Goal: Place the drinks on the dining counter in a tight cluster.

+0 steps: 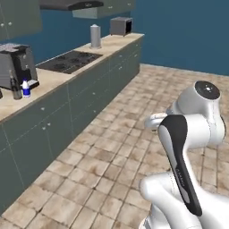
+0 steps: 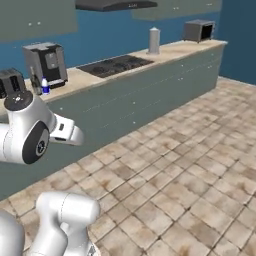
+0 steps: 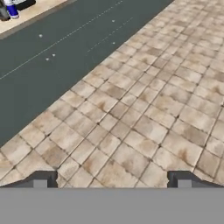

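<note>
Hand view showed the end effector (image 3: 112, 180) spread wide, holding nothing, over floor tiles. Two drinks, the white bottle (image 1: 26, 88) and a dark bottle (image 1: 16, 90), stood beside the coffee machine (image 1: 17, 65); nothing clustered yet.

White rounded arm (image 1: 197, 120), black joint caps

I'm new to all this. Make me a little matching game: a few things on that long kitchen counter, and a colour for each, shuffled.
Things:
1. small bottle
2. canister
3. cooktop
4. counter

Colours:
A. black
B. beige top, grey-green fronts
C. white with blue label
D. plain grey

Pairs: 1-C, 2-D, 3-A, 4-B
</note>
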